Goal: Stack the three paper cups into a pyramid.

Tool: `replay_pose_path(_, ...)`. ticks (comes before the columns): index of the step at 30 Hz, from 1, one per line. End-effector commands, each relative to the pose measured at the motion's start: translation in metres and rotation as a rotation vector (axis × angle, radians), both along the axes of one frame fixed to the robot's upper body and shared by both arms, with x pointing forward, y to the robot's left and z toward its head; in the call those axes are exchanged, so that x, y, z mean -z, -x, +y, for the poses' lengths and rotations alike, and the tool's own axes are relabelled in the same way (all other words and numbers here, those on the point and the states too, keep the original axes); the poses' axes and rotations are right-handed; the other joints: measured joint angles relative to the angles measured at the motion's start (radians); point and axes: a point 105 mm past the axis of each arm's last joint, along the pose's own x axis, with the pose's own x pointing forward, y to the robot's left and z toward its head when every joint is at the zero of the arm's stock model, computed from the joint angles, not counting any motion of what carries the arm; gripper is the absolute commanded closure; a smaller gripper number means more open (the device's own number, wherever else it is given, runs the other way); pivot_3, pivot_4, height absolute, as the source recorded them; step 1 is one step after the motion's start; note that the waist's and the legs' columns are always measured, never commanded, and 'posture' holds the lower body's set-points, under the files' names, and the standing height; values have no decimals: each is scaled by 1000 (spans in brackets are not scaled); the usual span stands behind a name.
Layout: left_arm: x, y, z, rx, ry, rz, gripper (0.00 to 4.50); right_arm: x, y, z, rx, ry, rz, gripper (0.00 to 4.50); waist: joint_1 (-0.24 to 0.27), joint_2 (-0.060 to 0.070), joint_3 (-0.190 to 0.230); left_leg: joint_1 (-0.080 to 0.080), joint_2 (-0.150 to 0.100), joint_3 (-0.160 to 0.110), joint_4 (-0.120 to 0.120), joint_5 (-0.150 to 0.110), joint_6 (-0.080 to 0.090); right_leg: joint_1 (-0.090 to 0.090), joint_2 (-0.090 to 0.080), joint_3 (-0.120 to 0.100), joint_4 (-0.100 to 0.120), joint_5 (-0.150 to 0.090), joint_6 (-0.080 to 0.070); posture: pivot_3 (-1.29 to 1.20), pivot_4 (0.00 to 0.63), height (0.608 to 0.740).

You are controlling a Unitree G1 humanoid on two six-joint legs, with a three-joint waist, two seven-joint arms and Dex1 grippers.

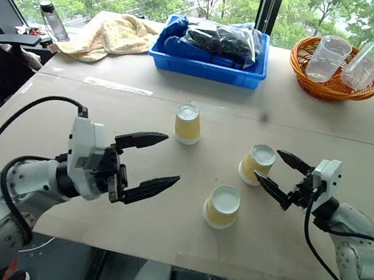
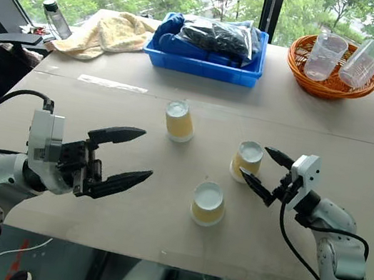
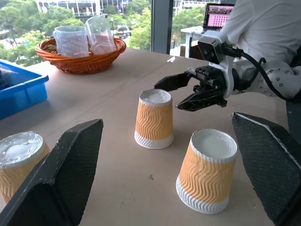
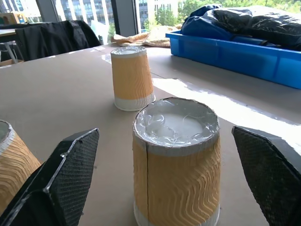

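Note:
Three paper cups stand upside down and apart on the tan table (image 1: 70,101), each yellow-tan with its white base up. One cup (image 1: 188,123) is farthest back, one (image 1: 257,164) sits to the right, and one (image 1: 222,206) is nearest the front edge. My right gripper (image 1: 267,165) is open and level, its fingertips reaching either side of the right cup (image 4: 176,160) without squeezing it. My left gripper (image 1: 173,158) is open above the table, left of all three cups and holding nothing. In the left wrist view the right cup (image 3: 154,117) and the front cup (image 3: 207,169) stand ahead.
Along the table's back stand a blue bin (image 1: 206,69) of dark bags, an orange basket (image 1: 306,81) holding two clear plastic cups, a yellow towel (image 1: 119,34) and a bottle (image 1: 52,18). A person's white sleeve (image 3: 263,23) shows beyond the table's right side.

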Motion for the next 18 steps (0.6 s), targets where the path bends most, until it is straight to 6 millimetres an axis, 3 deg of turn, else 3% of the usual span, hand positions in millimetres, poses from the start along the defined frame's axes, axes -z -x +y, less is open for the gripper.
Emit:
replay_pose_path(1, -6, 7, 2, 64, -25, -11, 28, -1, -5, 1, 0, 27, -37, 0, -2, 1, 0, 0, 0, 0, 0, 0, 0, 0, 0, 0, 0, 0, 0, 0, 150, 740)
replay_pose_path(14, -6, 13, -6, 158, -43, 7, 28, 3, -12, 3, -2, 30, -53, 0, -17, 1, 4, 0, 0, 0, 0, 0, 0, -1, 0, 0, 1, 0, 0, 0, 150, 740)
replay_pose_path(18, -5, 12, -6, 159, -47, 8, 0, 2, -10, 4, -2, 25, -59, 1415, -17, 1, 4, 0, 0, 0, 0, 0, 0, -1, 0, 0, 1, 0, 0, 0, 150, 740)
